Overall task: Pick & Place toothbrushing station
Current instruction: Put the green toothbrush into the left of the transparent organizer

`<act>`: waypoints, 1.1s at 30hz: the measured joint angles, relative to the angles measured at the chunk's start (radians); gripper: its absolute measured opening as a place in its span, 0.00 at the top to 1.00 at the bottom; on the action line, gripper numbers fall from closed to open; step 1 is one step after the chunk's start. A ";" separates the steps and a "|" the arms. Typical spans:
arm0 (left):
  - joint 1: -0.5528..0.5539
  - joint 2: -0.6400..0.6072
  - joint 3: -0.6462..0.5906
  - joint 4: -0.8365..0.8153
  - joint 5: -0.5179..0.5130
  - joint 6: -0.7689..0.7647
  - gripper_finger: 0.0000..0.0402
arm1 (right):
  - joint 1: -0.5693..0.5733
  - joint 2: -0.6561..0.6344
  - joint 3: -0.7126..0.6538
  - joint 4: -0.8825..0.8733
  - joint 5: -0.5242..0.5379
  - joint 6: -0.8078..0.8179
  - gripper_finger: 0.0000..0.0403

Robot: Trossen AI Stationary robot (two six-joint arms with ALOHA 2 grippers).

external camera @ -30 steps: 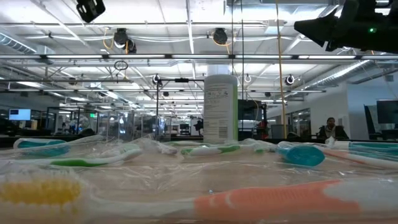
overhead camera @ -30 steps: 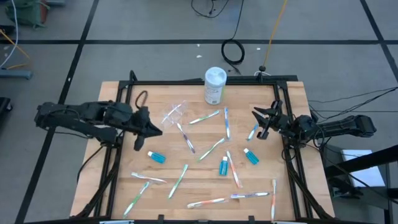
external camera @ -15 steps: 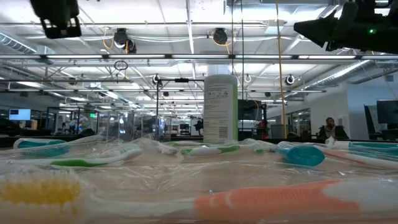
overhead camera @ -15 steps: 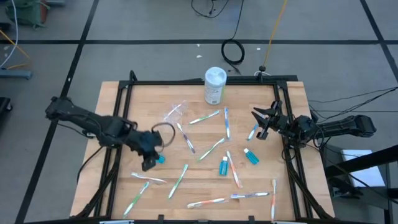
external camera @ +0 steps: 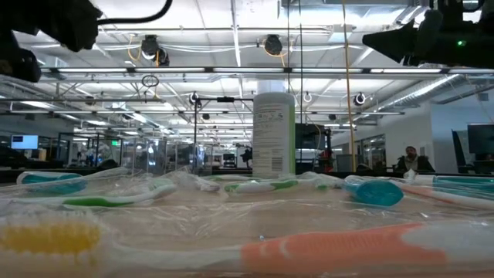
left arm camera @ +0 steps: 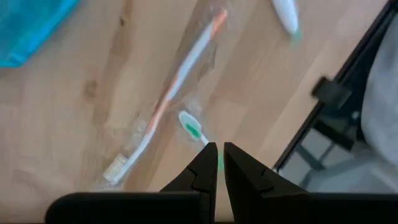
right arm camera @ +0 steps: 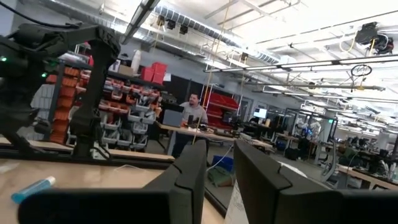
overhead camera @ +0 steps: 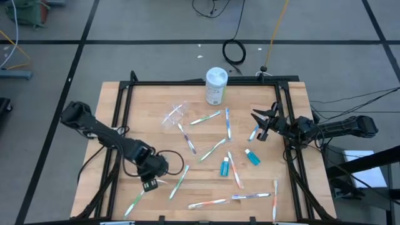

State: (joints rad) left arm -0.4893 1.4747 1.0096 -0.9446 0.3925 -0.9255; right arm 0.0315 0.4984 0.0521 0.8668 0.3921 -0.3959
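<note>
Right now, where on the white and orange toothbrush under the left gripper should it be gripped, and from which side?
Probably at the middle of its slim handle, coming straight down from above. The white and orange toothbrush lies flat on the wooden table, so only its narrow sides offer a hold; the fingers should close across the handle. The left gripper hangs above it, fingers almost together, and would need to open first.

A large open industrial lab or workshop: exposed ceiling trusses [external camera: 231,71] with strip lights, shelving stacked with red parts bins [right arm camera: 121,106], workbenches where a seated person [right arm camera: 194,112] works, and monitors [external camera: 24,142] glowing across the floor.
</note>
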 joint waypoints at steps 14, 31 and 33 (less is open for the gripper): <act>0.152 -0.063 0.000 -0.030 -0.008 0.149 0.92 | 0.000 0.000 0.000 0.265 0.000 -0.238 0.82; 0.253 -0.098 -0.001 0.113 0.202 -0.352 0.73 | 0.000 0.005 0.000 0.378 -0.001 -0.674 0.82; 0.211 -0.098 -0.001 0.126 0.142 -0.397 0.68 | 0.000 0.007 0.000 0.371 -0.002 -0.674 0.82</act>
State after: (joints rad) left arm -0.2784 1.3769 1.0084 -0.8189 0.5348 -1.3225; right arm 0.0315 0.5053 0.0521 1.2382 0.3905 -1.0695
